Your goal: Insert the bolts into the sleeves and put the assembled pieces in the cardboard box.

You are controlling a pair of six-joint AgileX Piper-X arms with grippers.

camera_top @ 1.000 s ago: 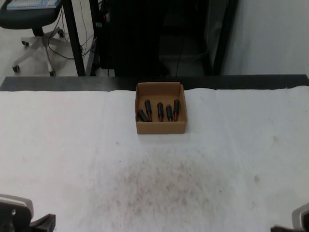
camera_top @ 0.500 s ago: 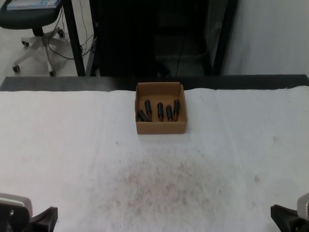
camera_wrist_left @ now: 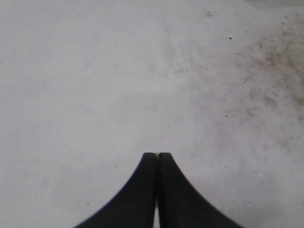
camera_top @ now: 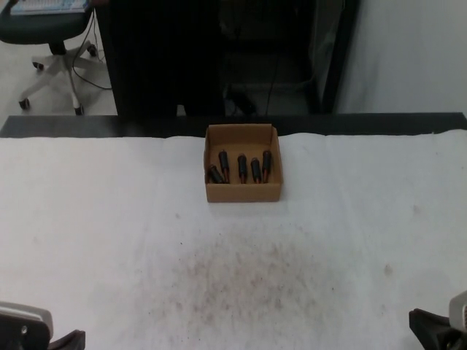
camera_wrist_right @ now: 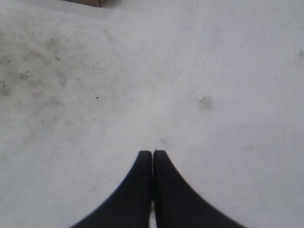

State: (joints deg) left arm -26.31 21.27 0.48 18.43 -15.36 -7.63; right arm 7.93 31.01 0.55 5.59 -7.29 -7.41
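The cardboard box [camera_top: 211, 192] stands at the back middle of the white-covered bench. Several dark bolt-and-sleeve pieces [camera_top: 242, 168] lie side by side inside it. My left gripper [camera_wrist_left: 157, 156] is shut with nothing in it, hovering over bare white cloth; the left arm [camera_top: 33, 332] shows at the near left corner in the high view. My right gripper [camera_wrist_right: 152, 153] is also shut and empty above the cloth, and the right arm [camera_top: 441, 328] sits at the near right corner. A corner of the box [camera_wrist_right: 90, 2] shows far off in the right wrist view.
A patch of dark specks [camera_top: 241, 273] stains the cloth in the near middle. The bench's black far edge [camera_top: 87, 124] runs along the back. An office chair [camera_top: 51, 44] and dark equipment stand behind the bench.
The right arm came a little further into the near right corner in the high view. The left arm shifted slightly at the near left corner. The box and its pieces stayed put.
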